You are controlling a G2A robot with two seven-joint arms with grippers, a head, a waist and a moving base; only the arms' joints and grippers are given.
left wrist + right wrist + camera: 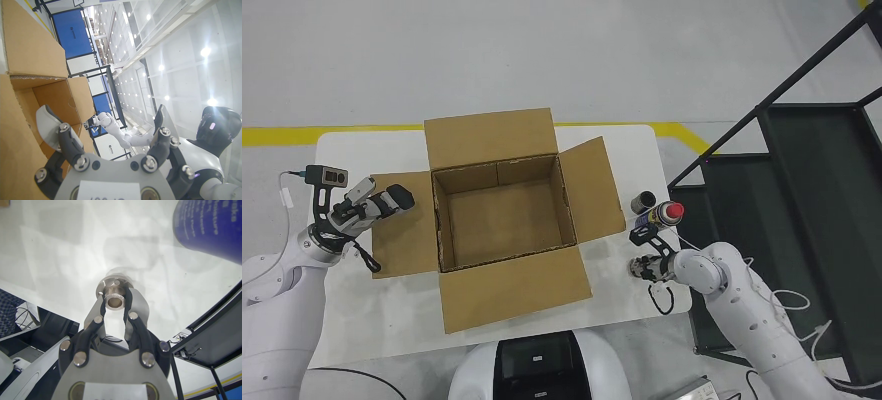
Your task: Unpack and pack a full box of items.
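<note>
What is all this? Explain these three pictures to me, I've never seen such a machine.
It is a two-armed robot at a white table. One picture looks down from above its arms; the other two come from cameras on its wrists. An open cardboard box, bare inside, sits mid-table. Beside it stand a red-capped can and a smaller cylinder. The left gripper is open, holding nothing. The right gripper pinches a small metal fitting.
</note>
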